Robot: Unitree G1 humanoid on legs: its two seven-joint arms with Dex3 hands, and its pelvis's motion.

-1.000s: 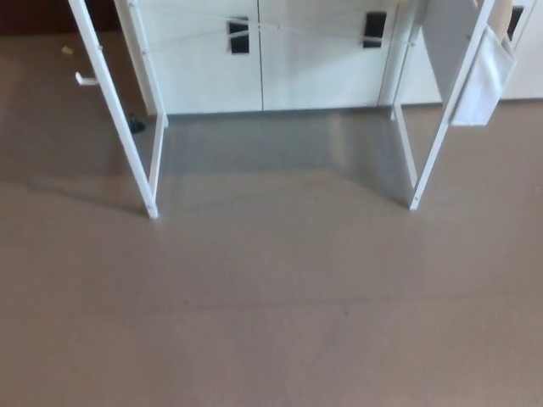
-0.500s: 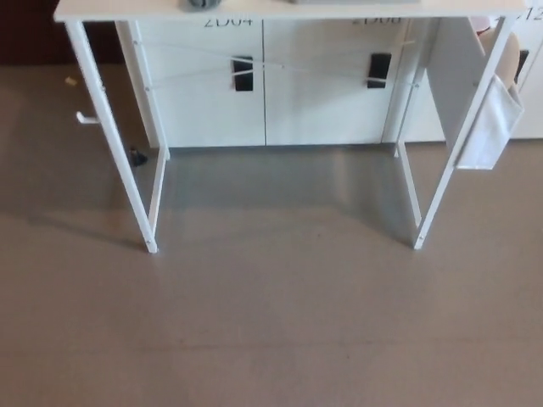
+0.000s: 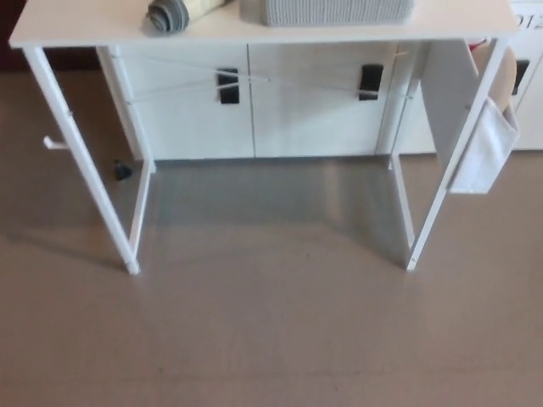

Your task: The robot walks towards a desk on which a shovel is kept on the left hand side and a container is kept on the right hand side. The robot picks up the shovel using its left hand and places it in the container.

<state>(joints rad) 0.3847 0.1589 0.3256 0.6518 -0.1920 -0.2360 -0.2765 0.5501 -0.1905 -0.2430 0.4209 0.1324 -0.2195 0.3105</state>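
Shovel (image 3: 174, 14), grey end visible, lies on the left part of the white desk (image 3: 76, 32) at the picture's top edge. Grey woven container (image 3: 327, 11) stands to its right, apart from it. Neither robot hand is in view, so their state cannot be told. White cabinets (image 3: 254, 110) stand behind.

No part of the robot's body shows in the head view: neither arm, wrist nor hand enters from the left or right edge.
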